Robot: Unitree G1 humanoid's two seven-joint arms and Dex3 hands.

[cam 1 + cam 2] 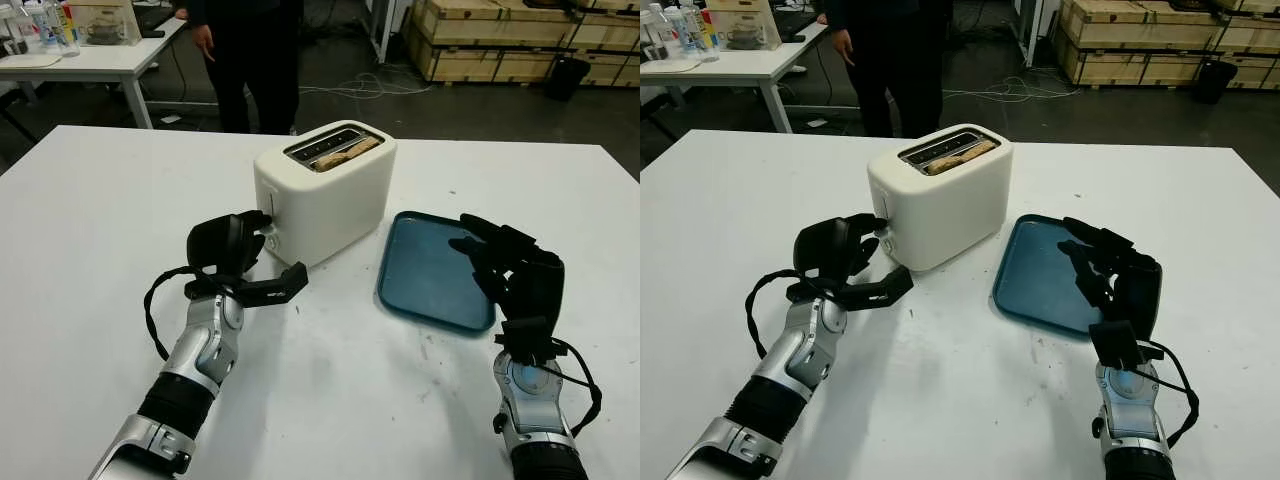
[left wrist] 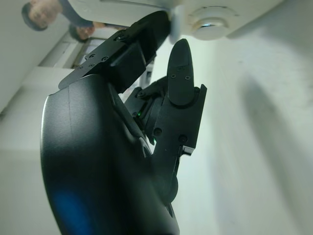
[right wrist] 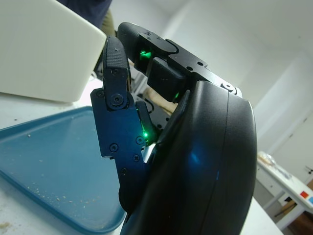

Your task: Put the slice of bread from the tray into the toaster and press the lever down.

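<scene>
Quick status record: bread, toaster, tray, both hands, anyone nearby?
bread: slice sits in a toaster slot
toaster: white toaster upright, mid-table
tray: blue tray beside the toaster, crumbs in it
left hand: left hand at the toaster's lever end, fingers curled, holding nothing
right hand: right hand open, above the tray's near corner
person: standing behind the table

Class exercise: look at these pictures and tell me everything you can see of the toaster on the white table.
The toaster is a cream, smooth, plastic-looking two-slot model standing upright on the white table, turned at an angle. A slice of bread sits in the slot nearer the blue tray, which lies empty just beside it. The end facing the robot carries the lever and a round knob. The left hand is at that end, fingers curled at the lever. The right hand hovers open over the tray.
</scene>
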